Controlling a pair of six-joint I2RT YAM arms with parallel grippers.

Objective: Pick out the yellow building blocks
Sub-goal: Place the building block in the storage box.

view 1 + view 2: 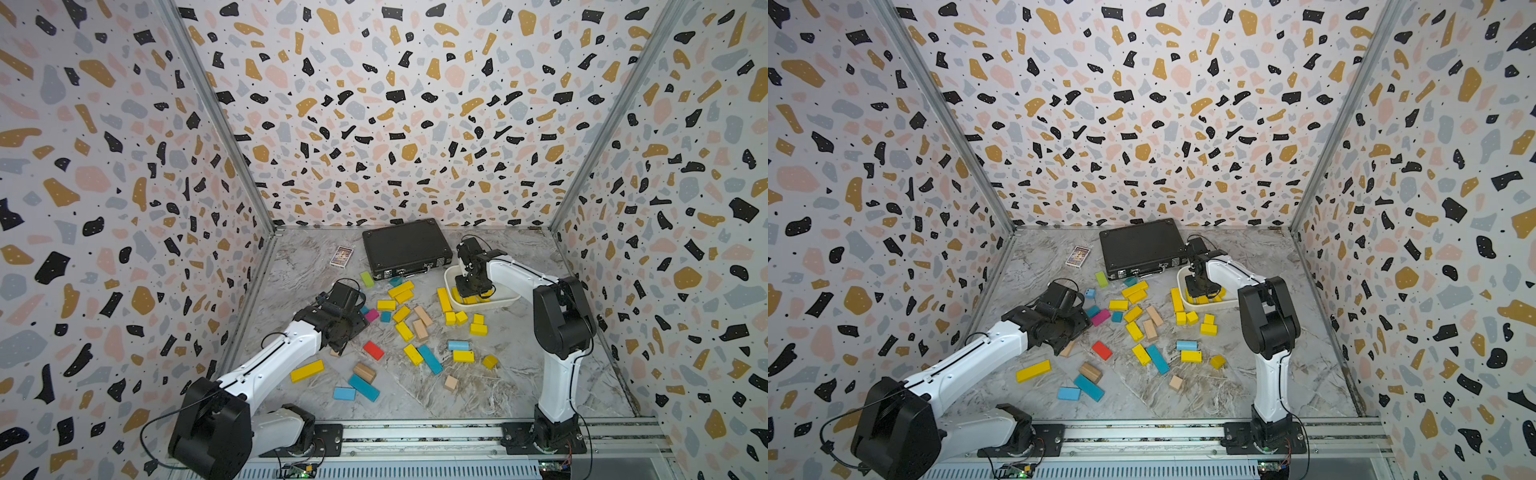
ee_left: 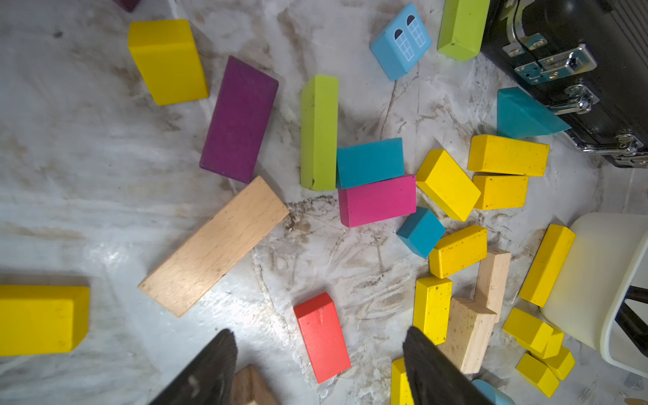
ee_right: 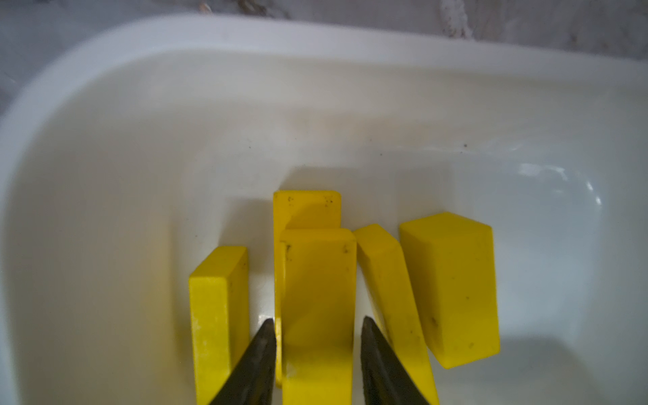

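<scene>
Top views – tabletop: the grey marbled tabletop (image 1: 490,399) carries loose coloured blocks across its middle.
Top views – yellow building blocks: most of the yellow building blocks (image 1: 401,289) lie scattered over the middle among tan, blue, teal and pink pieces. A long yellow bar (image 1: 307,370) lies apart toward the near left corner. A few more sit in the white tray (image 1: 509,304).
Top views – white tray: it sits toward the right edge, near the near right corner of the black case (image 1: 405,247). The case lies at the far edge, with a card box (image 1: 341,255) to its left.
Top views – left tool: the left tool (image 1: 340,345) hangs low over the left side of the spread.
Top views – right tool: the right tool (image 1: 471,291) points down into the tray.
Left wrist – left tool: its dark fingers (image 2: 210,368) stand wide apart, gripping nothing. A red block (image 2: 322,336) lies on the tabletop just ahead of them.
Left wrist – other blocks: a purple block (image 2: 240,119), a lime-green bar (image 2: 319,133), a pink block (image 2: 377,201) and a tan plank (image 2: 214,247) lie loose. Yellow blocks cluster near the tray and the case's latches.
Right wrist – right tool: its fingers flank the top yellow block (image 3: 317,280), which lies on another in the tray. A slim gap shows on each side, so the jaws are parted and not pinching it.
Right wrist – tray contents: five yellow blocks lie close together on the tray floor.
</scene>
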